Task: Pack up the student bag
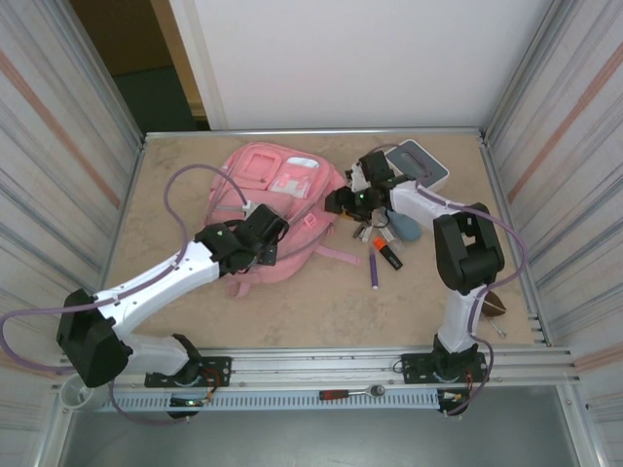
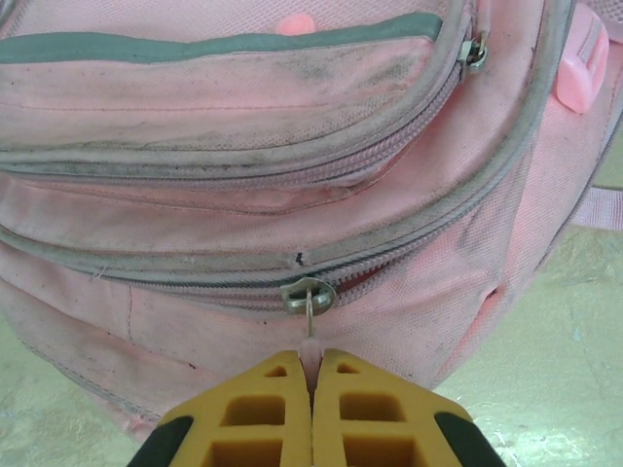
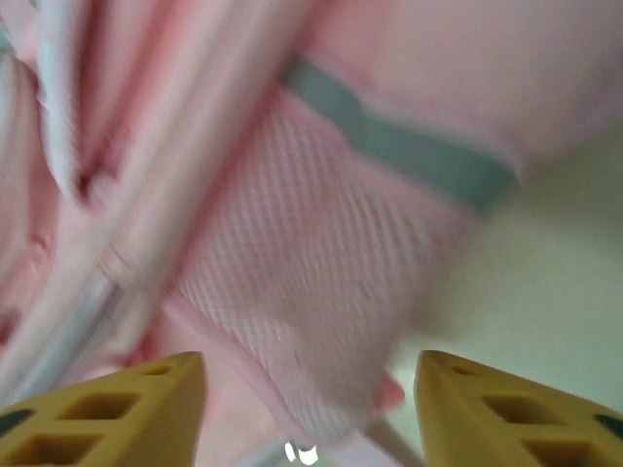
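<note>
The student bag (image 1: 275, 185), a pink backpack, lies flat in the middle of the table. In the left wrist view its lower front zipper has a metal slider (image 2: 309, 294), and my left gripper (image 2: 311, 358) is shut on the pale pull tab hanging from it. From above, that left gripper (image 1: 271, 232) sits at the bag's near edge. My right gripper (image 1: 343, 201) is at the bag's right side. Up close, the right gripper (image 3: 310, 379) stands open, with the bag's blurred mesh side pocket (image 3: 321, 292) between its yellow fingers (image 3: 146, 399), not pinched.
A white-and-grey box (image 1: 421, 161) sits at the back right. Keys, markers (image 1: 386, 254) and a blue-grey object (image 1: 406, 229) lie right of the bag. A brown item (image 1: 494, 305) rests near the right arm's base. A screwdriver (image 1: 348, 393) lies on the front rail.
</note>
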